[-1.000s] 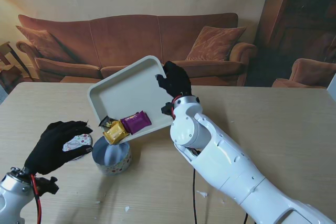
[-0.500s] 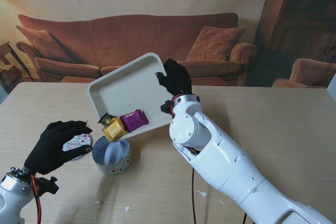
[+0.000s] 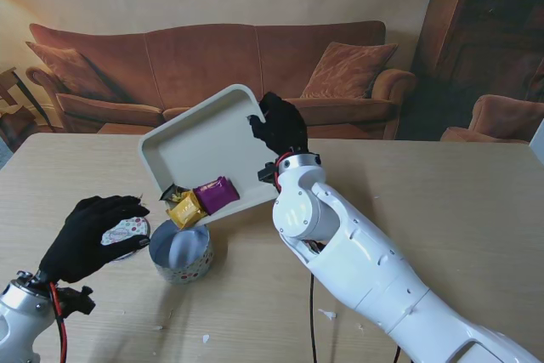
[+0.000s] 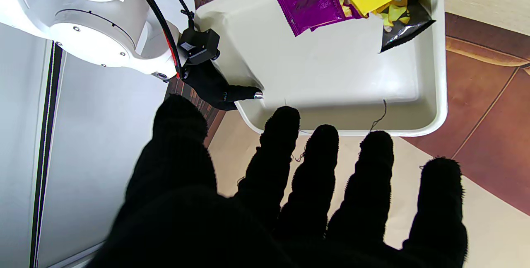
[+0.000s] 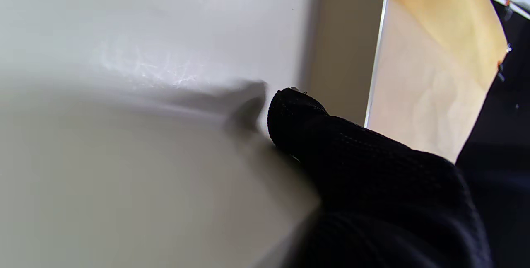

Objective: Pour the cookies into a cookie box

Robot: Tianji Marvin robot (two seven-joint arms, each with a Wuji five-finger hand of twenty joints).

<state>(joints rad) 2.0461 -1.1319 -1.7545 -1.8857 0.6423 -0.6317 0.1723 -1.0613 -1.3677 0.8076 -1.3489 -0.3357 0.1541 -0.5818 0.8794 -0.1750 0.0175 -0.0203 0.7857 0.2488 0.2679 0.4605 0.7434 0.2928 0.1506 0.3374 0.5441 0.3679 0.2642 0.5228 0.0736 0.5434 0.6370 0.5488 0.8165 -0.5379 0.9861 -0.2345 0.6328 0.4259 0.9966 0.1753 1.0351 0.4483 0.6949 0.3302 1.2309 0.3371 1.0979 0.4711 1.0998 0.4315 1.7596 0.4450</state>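
A white tray (image 3: 204, 142) hangs tilted over the table, its low corner above the open round cookie tin (image 3: 181, 252). My right hand (image 3: 276, 127) is shut on the tray's high far rim; the right wrist view shows one finger (image 5: 364, 164) pressed on the tray (image 5: 124, 52). A purple packet (image 3: 217, 195), a yellow packet (image 3: 185, 208) and a black packet (image 3: 172, 194) lie bunched at the low corner, just above the tin's mouth. My left hand (image 3: 85, 235) is left of the tin, open and empty, with the patterned lid (image 3: 126, 231) on the table by it. The left wrist view shows the packets (image 4: 310, 3) in the tray (image 4: 331, 69).
Small white crumbs (image 3: 328, 314) lie on the wooden table (image 3: 442, 193) near me. An orange sofa (image 3: 212, 65) stands behind the table and a dark cabinet (image 3: 484, 40) at the far right.
The tray has shifted slightly left and tipped a little steeper. The packets have stayed bunched at the low corner. The left hand has not moved.
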